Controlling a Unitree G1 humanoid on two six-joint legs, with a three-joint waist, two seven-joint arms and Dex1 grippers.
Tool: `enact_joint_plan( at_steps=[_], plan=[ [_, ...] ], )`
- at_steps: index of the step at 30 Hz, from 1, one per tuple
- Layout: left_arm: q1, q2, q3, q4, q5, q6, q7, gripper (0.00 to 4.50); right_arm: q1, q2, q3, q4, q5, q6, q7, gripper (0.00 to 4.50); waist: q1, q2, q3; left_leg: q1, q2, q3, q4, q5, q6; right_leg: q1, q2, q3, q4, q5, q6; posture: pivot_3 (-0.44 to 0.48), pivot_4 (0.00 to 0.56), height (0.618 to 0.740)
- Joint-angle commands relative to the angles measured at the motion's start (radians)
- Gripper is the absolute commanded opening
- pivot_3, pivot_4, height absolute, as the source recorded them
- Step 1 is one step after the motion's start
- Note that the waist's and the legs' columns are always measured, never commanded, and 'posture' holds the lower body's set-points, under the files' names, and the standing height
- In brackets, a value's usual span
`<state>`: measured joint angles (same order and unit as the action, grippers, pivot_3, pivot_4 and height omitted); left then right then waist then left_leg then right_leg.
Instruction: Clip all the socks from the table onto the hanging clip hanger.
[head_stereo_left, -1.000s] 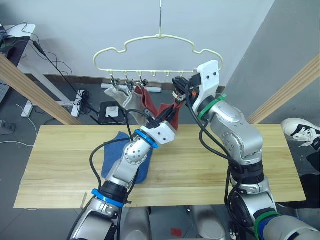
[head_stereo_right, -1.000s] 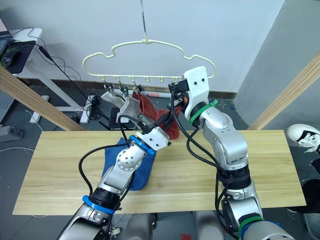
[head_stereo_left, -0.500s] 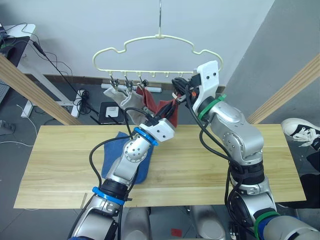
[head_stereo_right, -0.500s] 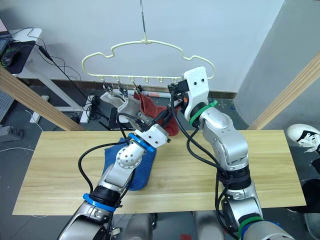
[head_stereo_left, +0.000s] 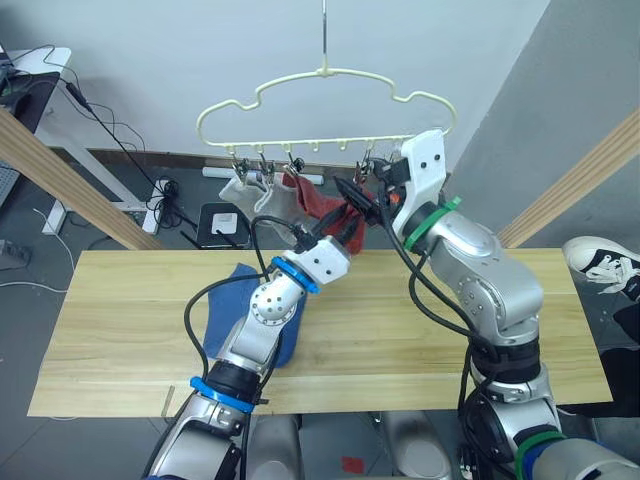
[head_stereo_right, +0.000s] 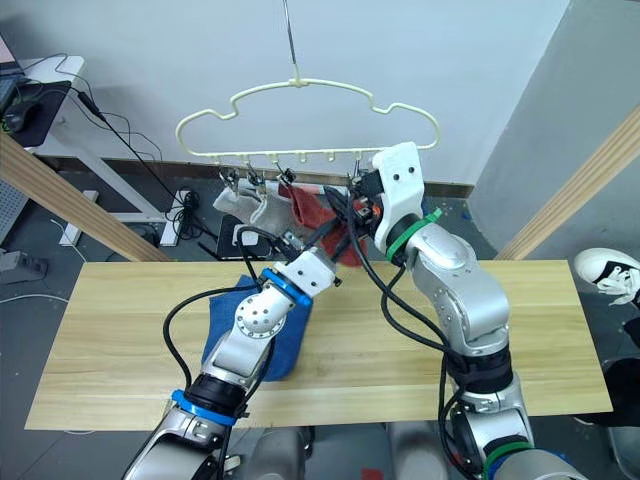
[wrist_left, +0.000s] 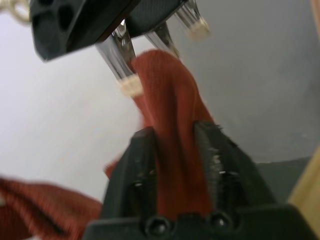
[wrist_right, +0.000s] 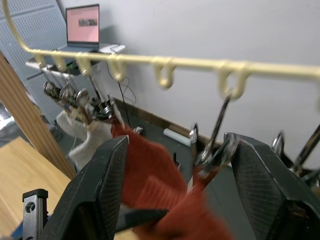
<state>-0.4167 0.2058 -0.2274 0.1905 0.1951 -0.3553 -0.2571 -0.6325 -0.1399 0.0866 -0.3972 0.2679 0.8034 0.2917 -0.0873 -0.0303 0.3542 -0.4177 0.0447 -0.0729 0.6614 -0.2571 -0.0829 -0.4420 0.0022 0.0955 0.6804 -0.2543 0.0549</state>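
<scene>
Left gripper (wrist_left: 175, 145) is letting go of a rust red sock (wrist_left: 172, 105), its cuff already held by a metal clip (wrist_left: 120, 55) released by the right gripper (wrist_right: 175, 200), whose fingers sit spread around it. Clipping this sock seems the step in hand; next, I'd guess, the grippers must back away. At upper centre of the head view hangs the clip hanger (head_stereo_left: 330, 75); a blue sock (head_stereo_left: 225, 315) waits on the table (head_stereo_left: 120, 320), at lower left.
</scene>
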Motion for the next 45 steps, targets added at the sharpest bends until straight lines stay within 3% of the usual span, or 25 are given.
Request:
enact_joint_plan(
  at_steps=[1,10,14,21,24,27,45],
  plan=[
    [0.026,0.012,0.011,-0.082,-0.061,0.024,-0.060,2.50,0.019,-0.030,0.017,-0.096,0.010,0.002,0.016,3.18,0.000,0.000,0.000,0.000,0.000,0.000,0.000,0.000,0.000,0.000,0.000,0.000,0.000,0.000,0.000,-0.123,0.341,0.740],
    [0.101,0.095,0.064,-0.317,-0.311,0.258,-0.269,2.50,0.092,-0.115,-0.005,-0.233,0.013,0.016,0.022,3.18,-0.001,0.000,0.000,0.000,0.000,0.000,0.000,0.000,0.000,0.000,0.000,0.000,0.000,0.000,0.000,-0.130,0.337,0.740],
    [0.120,0.186,0.133,-0.487,-0.555,0.510,-0.393,2.50,0.112,-0.102,-0.024,-0.249,-0.019,-0.009,-0.036,3.18,-0.002,0.000,0.000,0.000,0.001,0.000,0.000,0.000,0.000,0.000,0.001,0.000,0.000,0.000,0.001,-0.135,0.337,0.740],
    [0.074,0.290,0.244,-0.617,-0.780,0.799,-0.412,2.50,0.125,-0.060,-0.034,-0.212,-0.042,-0.040,-0.105,3.18,-0.001,0.000,0.000,0.000,0.001,0.000,0.000,0.000,0.000,0.000,0.001,0.001,-0.001,-0.001,0.001,-0.109,0.329,0.740],
    [0.044,0.309,0.263,-0.631,-0.802,0.844,-0.407,2.53,0.124,-0.044,-0.043,-0.193,-0.045,-0.045,-0.122,2.82,0.000,0.000,0.000,0.000,0.001,0.000,0.000,0.000,0.000,0.000,0.001,0.000,-0.001,-0.001,0.001,-0.104,0.329,0.740],
    [0.020,0.311,0.267,-0.627,-0.797,0.856,-0.400,2.53,0.117,-0.038,-0.044,-0.173,-0.052,-0.052,-0.129,1.96,0.000,0.000,0.000,0.000,0.001,0.000,0.000,0.000,0.000,0.000,0.001,0.001,-0.001,-0.001,0.001,-0.104,0.328,0.740],
    [-0.007,0.299,0.246,-0.593,-0.720,0.829,-0.416,2.53,0.072,-0.015,-0.048,-0.066,-0.087,-0.079,-0.166,1.96,0.001,0.000,0.000,0.000,0.001,0.000,-0.001,0.000,0.000,-0.001,0.001,0.001,-0.001,-0.001,0.001,-0.106,0.326,0.740]
  ],
)
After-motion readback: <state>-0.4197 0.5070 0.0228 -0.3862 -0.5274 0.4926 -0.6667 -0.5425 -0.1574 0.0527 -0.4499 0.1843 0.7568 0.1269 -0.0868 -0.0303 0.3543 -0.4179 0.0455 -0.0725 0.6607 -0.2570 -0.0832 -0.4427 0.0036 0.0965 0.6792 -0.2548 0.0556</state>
